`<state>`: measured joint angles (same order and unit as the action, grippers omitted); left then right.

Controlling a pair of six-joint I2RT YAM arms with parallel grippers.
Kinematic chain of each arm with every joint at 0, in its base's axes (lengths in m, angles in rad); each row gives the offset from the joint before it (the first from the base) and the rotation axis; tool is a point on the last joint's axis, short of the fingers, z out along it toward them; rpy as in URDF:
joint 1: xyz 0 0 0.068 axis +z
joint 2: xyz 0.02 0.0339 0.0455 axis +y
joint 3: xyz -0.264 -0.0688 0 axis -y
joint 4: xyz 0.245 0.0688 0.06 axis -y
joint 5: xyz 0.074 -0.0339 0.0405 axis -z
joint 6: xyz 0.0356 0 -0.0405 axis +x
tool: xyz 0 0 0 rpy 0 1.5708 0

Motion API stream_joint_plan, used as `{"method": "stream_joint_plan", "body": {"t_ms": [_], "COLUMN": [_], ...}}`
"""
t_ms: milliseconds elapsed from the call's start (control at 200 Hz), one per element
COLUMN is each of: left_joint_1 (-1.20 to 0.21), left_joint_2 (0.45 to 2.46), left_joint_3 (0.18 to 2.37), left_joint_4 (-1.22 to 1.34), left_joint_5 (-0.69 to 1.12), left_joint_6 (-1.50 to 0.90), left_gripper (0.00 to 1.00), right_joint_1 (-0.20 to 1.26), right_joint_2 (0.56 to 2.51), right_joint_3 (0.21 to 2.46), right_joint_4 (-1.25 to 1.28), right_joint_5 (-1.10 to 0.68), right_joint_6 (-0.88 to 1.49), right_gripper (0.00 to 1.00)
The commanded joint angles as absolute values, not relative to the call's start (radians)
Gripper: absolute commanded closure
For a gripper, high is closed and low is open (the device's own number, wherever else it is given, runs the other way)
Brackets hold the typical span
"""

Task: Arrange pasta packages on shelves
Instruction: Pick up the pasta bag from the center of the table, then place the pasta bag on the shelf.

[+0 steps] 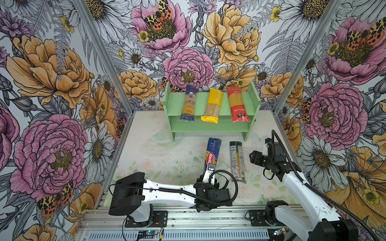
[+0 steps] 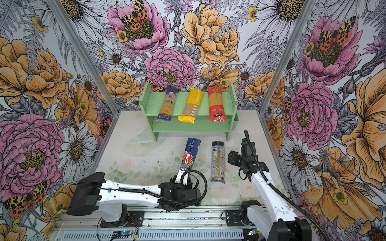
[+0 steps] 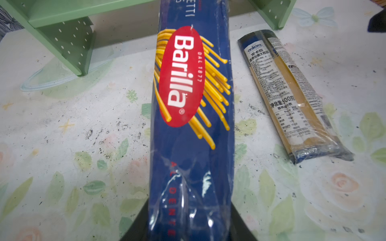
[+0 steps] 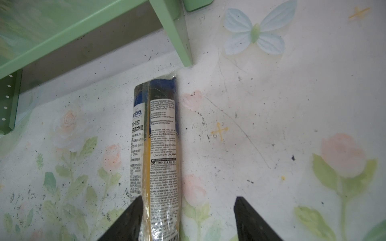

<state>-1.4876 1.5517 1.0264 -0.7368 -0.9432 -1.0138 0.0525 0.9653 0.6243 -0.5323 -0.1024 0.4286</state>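
The pale green shelves point(image 1: 200, 102) point(image 2: 217, 125) stand at the back of the table. Three pasta packages lie across the top tier: blue-ended clear point(image 1: 189, 103), yellow point(image 1: 213, 105) and red point(image 1: 238, 104). My left gripper point(image 1: 211, 169) point(image 3: 188, 227) is shut on the near end of the dark blue Barilla packet point(image 1: 213, 150) point(image 3: 192, 104), which points at the shelves. The clear packet with the white label point(image 1: 237, 160) point(image 4: 160, 146) lies flat on the table. My right gripper point(image 1: 253, 157) point(image 4: 189, 217) is open above the table to the right of the packet, clear of it.
Flower-patterned walls close in the left, back and right sides. The shelves' right leg point(image 4: 179, 41) stands just beyond the clear packet's far end. An aluminium rail point(image 1: 188, 221) carrying both arm bases runs along the front edge.
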Motion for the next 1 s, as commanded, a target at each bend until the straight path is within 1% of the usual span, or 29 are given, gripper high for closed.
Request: {"method": "stream_joint_plan", "body": {"t_ms": [0, 220, 355, 365, 445, 656, 996], "left_joint_1": [-1.475, -1.385, -1.335, -1.309, -1.251, -1.153, -1.049], "left_joint_2": [1.466, 1.368, 1.346, 1.345, 1.347, 1.362, 1.452], "left_joint_3": [1.049, 1.037, 1.051, 1.052, 1.058, 1.099, 1.18], "left_joint_4": [-0.693, -0.693, -0.694, -0.694, -0.694, -0.693, -0.658], "left_joint_5": [-1.11, -1.059, -1.018, -1.012, -0.979, -0.93, -0.866], "left_joint_6": [-0.989, -0.95, -0.895, -0.892, -0.876, -0.801, -0.687], "left_gripper": [0.8, 0.8, 0.8, 0.8, 0.8, 0.8, 0.8], "right_joint_1": [0.048, 0.048, 0.048, 0.047, 0.047, 0.047, 0.045], "right_joint_2": [0.969, 0.966, 0.963, 0.962, 0.96, 0.948, 0.964], "right_joint_3": [0.618, 0.622, 0.62, 0.62, 0.622, 0.621, 0.624], "right_joint_4": [-0.511, -0.511, -0.511, -0.51, -0.509, -0.509, -0.51], "right_joint_5": [-0.087, -0.092, -0.094, -0.094, -0.095, -0.096, -0.092], "right_joint_6": [0.438, 0.439, 0.437, 0.437, 0.436, 0.434, 0.434], "right_gripper": [0.29, 0.29, 0.29, 0.29, 0.29, 0.29, 0.29]}}
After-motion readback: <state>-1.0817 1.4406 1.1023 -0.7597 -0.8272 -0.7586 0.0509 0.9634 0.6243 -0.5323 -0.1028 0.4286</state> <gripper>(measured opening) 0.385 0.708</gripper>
